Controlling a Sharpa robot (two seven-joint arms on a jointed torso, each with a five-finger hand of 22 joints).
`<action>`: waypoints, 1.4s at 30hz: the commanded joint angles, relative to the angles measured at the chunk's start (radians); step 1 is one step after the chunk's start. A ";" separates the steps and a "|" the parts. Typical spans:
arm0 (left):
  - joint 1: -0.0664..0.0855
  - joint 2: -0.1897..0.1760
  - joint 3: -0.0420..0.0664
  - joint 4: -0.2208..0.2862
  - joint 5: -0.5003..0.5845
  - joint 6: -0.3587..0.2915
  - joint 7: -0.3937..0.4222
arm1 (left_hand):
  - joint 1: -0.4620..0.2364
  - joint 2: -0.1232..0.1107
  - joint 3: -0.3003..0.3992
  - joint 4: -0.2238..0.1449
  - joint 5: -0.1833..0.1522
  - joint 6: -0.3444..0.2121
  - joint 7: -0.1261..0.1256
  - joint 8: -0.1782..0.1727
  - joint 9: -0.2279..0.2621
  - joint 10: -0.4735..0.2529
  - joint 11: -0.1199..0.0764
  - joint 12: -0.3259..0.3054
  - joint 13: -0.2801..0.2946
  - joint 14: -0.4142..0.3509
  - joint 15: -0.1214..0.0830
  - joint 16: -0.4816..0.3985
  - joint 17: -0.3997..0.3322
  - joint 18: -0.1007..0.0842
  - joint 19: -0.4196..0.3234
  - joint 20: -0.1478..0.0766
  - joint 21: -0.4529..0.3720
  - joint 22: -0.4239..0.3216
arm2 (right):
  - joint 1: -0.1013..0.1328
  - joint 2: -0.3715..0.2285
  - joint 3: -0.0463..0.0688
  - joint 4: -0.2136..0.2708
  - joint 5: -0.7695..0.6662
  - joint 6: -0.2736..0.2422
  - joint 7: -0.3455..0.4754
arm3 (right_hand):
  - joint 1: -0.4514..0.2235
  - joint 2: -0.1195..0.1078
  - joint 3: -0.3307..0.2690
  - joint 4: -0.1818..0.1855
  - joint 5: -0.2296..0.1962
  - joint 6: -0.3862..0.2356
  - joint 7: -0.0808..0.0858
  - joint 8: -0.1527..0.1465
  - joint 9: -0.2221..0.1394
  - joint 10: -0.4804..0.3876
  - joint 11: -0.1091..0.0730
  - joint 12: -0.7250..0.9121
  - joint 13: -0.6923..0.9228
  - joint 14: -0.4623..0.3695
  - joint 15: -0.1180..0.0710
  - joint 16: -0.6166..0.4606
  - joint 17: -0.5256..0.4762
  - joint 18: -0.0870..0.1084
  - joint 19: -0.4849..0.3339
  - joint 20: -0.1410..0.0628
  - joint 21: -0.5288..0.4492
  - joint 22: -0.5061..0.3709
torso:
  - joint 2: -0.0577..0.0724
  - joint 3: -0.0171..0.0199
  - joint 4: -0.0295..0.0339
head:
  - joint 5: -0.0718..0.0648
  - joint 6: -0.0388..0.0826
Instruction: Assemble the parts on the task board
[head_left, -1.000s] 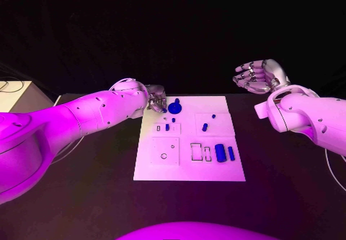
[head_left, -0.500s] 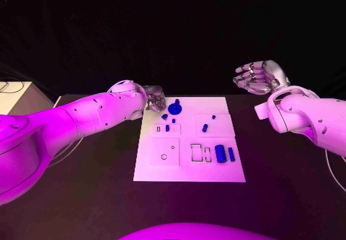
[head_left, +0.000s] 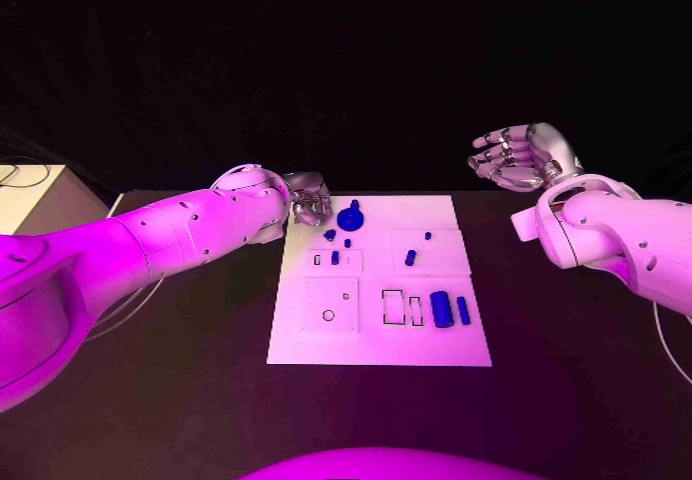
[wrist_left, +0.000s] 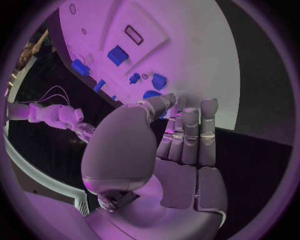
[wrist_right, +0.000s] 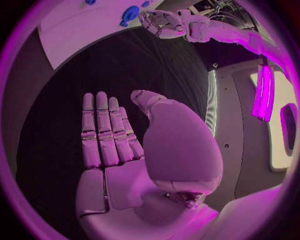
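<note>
The white task board (head_left: 378, 340) lies in the middle of the black table. A round blue part (head_left: 351, 217) sits near its far left corner, with several small blue parts (head_left: 335, 257) just in front of it. Two longer blue parts (head_left: 441, 307) lie side by side at the board's right. My left hand (head_left: 307, 197) rests at the far left corner, close to the round part (wrist_left: 152, 94); its fingers (wrist_left: 187, 130) are stretched out and hold nothing. My right hand (head_left: 516, 155) is raised beyond the board's far right corner, its palm (wrist_right: 125, 145) bare.
Empty outlined slots (head_left: 392, 305) mark the board beside the two longer parts, and a small round hole (head_left: 327, 315) lies at its left. A pale box (head_left: 29, 190) stands at the table's far left. Bare black table surrounds the board.
My left hand has stayed close to the round blue part at the board's corner. The right hand has barely moved.
</note>
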 joint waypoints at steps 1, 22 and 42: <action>-0.002 -0.014 0.002 0.020 0.029 -0.026 0.077 | -0.004 -0.003 -0.008 -0.003 0.001 -0.007 0.001 -0.008 0.004 -0.027 0.006 0.011 0.008 -0.045 0.005 -0.027 -0.042 0.017 -0.040 0.004 -0.040 -0.031 | -0.001 -0.002 0.000 0.002 -0.003 0.012 0.008 | -0.007 -0.001 -0.001 -0.006 0.003 0.002 0.012 -0.006 -0.001 0.006 0.004 -0.004 -0.001 0.000 0.003 -0.005 -0.001 0.011 -0.007 0.002 -0.002 -0.001 | 0.000 0.0006 0.0009 | -0.003 0.001; -0.026 -0.074 -0.004 0.085 -0.136 -0.104 0.260 | 0.036 0.026 -0.047 -0.093 -0.108 0.011 -0.051 -0.033 0.013 -0.240 -0.011 0.517 0.264 -0.063 -0.002 0.126 0.034 0.022 -0.121 0.006 -0.025 0.033 | -0.005 -0.009 0.000 0.002 -0.003 0.016 0.006 | -0.008 0.000 0.000 -0.008 0.003 0.004 0.011 -0.006 -0.001 0.009 0.003 -0.004 -0.003 0.001 0.003 -0.006 -0.002 0.011 -0.007 0.002 -0.002 -0.005 | 0.000 0.0000 -0.0001 | -0.002 0.005; -0.027 -0.053 -0.004 0.067 -0.194 -0.030 0.204 | 0.004 0.024 0.006 -0.090 -0.107 0.025 -0.057 -0.068 0.003 -0.323 -0.045 0.884 0.443 0.100 -0.027 0.305 0.265 -0.001 -0.012 -0.015 0.079 0.137 | -0.005 -0.008 0.000 0.003 -0.003 0.022 0.003 | -0.009 0.000 0.000 -0.008 0.003 0.005 0.011 -0.006 -0.001 0.010 0.003 -0.003 -0.003 0.002 0.003 -0.007 -0.002 0.011 -0.006 0.002 -0.002 -0.007 | 0.001 0.0008 -0.0006 | -0.005 0.000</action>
